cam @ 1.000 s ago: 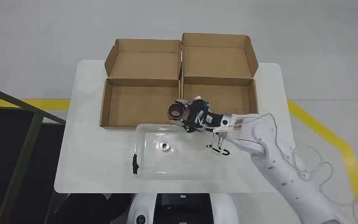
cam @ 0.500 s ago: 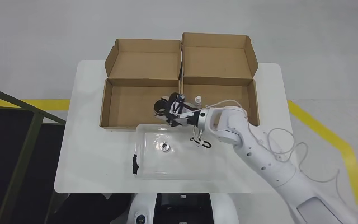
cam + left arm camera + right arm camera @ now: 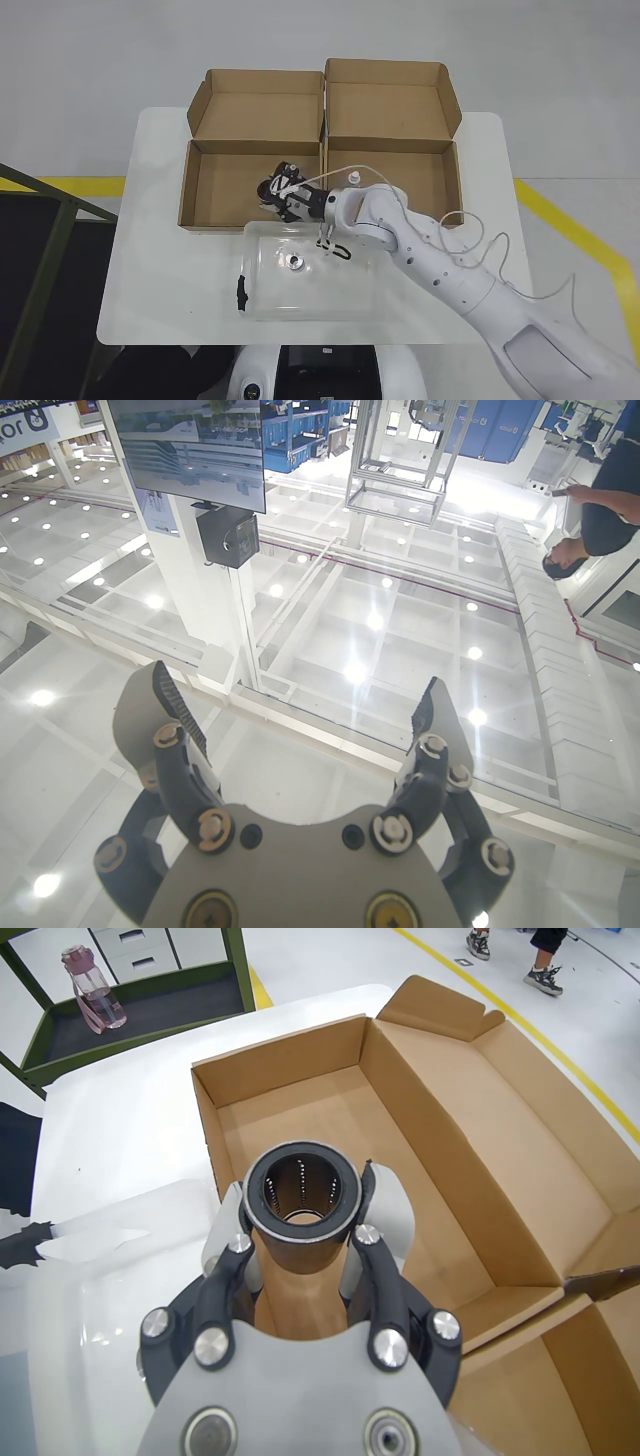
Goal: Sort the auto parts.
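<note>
From my seat the white table point(image 3: 150, 260) carries everything: two open cardboard boxes share its 12 o'clock edge, the left box point(image 3: 225, 190) toward 11 and the right box point(image 3: 430, 175) toward 1, lids folded back so parts can drop straight in. At 6 o'clock lies the clear plastic bin point(image 3: 300, 300), which I take to be the supply of unsorted parts. The right gripper point(image 3: 283, 193) hangs over the left box's near corner, at roughly 5 o'clock of its floor, clamped across the barrel of a black linear bearing point(image 3: 300, 1248). It grips the sides, not the ends (the bore faces my wrist camera, ball rows showing), which should let the bearing fall cleanly once I release. I judge this the placing step, with only a lowering and a release left for this part. The left gripper point(image 3: 305, 720) points at the ceiling, claws spread and empty, seemingly parked clear of the work. A small metal ring point(image 3: 294, 263) waits in the bin.
</note>
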Motion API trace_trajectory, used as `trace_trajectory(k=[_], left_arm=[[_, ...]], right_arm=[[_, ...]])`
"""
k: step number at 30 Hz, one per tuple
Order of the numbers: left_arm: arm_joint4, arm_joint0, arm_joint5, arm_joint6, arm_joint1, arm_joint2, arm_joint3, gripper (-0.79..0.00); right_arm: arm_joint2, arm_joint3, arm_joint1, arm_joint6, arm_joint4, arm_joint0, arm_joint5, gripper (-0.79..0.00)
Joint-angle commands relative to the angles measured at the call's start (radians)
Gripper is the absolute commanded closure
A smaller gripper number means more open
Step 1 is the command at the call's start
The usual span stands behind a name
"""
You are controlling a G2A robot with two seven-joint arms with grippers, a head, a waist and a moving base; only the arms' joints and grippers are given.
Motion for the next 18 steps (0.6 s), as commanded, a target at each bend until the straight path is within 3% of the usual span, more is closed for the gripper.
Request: trace_trajectory(k=[1,18], left_arm=[[0.000,0.000,0.000,0.000,0.000,0.000,0.000,-0.785],[0.000,0.000,0.000,0.000,0.000,0.000,0.000,-0.785]], right_arm=[[-0.011,0.028,-0.013,-0.003,0.007,0.012,0.000,0.000],[-0.084,0.244,-0.137,0.050,0.053,0.120,0.021,0.000]])
